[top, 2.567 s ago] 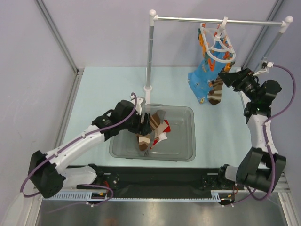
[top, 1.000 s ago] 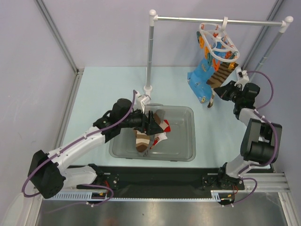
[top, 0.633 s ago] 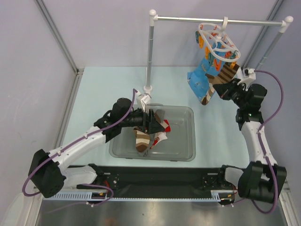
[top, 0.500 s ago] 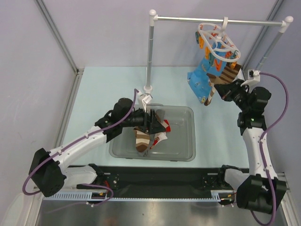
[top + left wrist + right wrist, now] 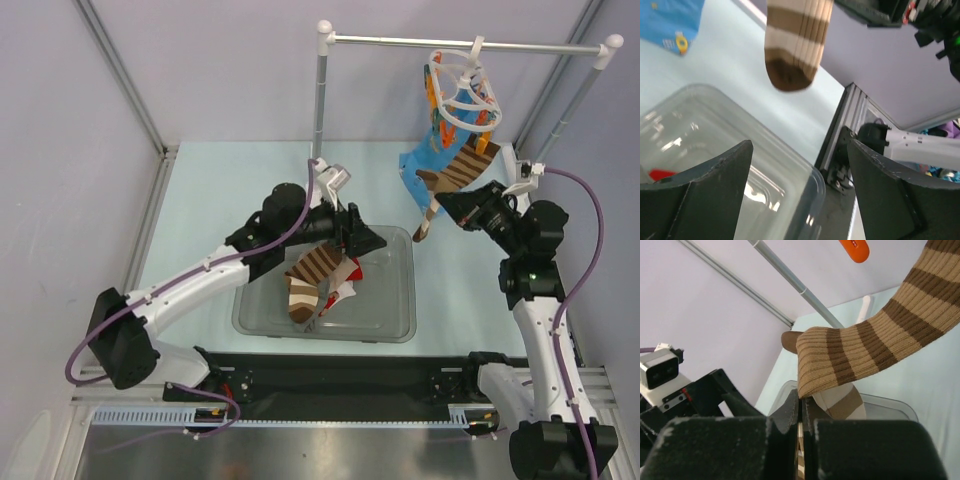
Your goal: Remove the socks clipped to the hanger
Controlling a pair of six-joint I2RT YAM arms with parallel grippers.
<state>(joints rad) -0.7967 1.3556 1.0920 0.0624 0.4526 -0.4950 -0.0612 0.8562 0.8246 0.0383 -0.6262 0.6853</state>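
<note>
- Pale table (image 5: 220, 190), grey bin (image 5: 395, 300) at 6 o'clock.
- We see left gripper (image 5: 799, 150) jaws apart over bin.
- At 2 o'clock, right gripper (image 5: 801, 405) clamps striped sock (image 5: 865, 345) under hanger (image 5: 462, 95).

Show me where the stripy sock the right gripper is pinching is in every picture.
Top external: striped sock, upper right, slanting.
Left wrist: striped sock, top centre, toe hanging down.
Right wrist: striped sock, centre to upper right.
Shared landmark: clear bin, in all three.
</note>
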